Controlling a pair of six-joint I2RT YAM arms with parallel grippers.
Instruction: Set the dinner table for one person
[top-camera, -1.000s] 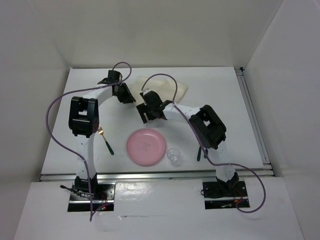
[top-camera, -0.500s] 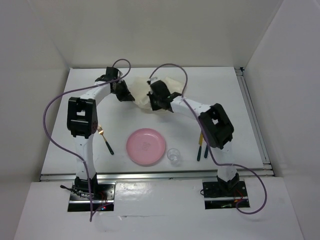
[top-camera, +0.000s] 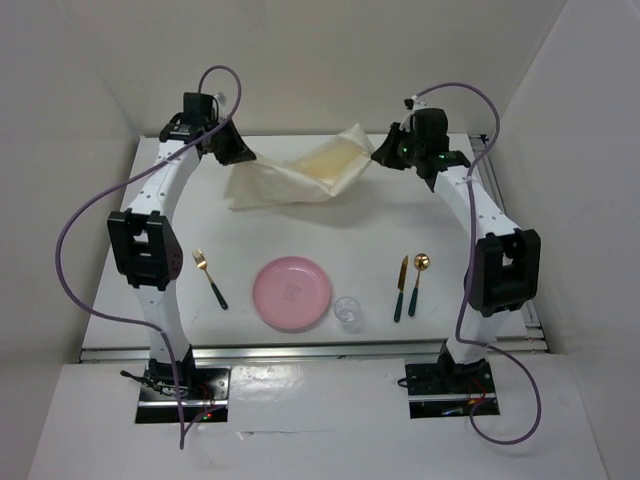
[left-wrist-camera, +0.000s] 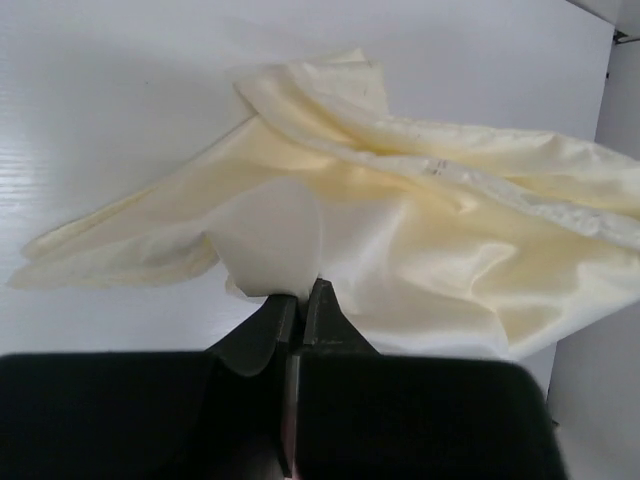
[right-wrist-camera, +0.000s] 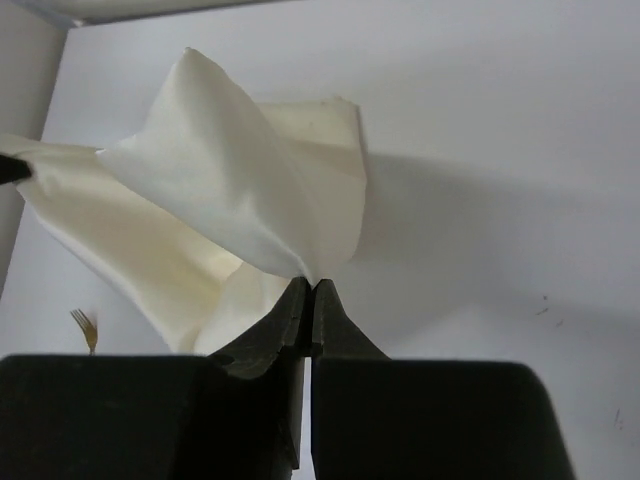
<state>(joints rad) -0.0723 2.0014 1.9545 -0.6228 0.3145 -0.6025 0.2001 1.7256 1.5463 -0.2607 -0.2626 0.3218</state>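
Note:
A cream cloth (top-camera: 300, 172) hangs stretched above the far part of the white dinner table (top-camera: 470, 215). My left gripper (top-camera: 241, 153) is shut on its left corner, and my right gripper (top-camera: 378, 155) is shut on its right corner. In the left wrist view the cloth (left-wrist-camera: 420, 220) billows out from the shut left gripper (left-wrist-camera: 303, 290). In the right wrist view the cloth (right-wrist-camera: 220, 200) rises from the pinched right gripper (right-wrist-camera: 311, 287). Near the front lie a pink plate (top-camera: 291, 292), a clear glass (top-camera: 347, 311), a fork (top-camera: 209, 277), a knife (top-camera: 401, 289) and a spoon (top-camera: 417, 281).
White walls close in the table on three sides. A metal rail (top-camera: 505, 230) runs along the right edge. The left arm's purple cable (top-camera: 75, 250) loops out past the left edge, and the fork (right-wrist-camera: 84, 328) shows low in the right wrist view.
Both arms rose, and the right one swung out to the right. The cloth, bunched before, is now lifted and stretched between them. The right gripper closed on it.

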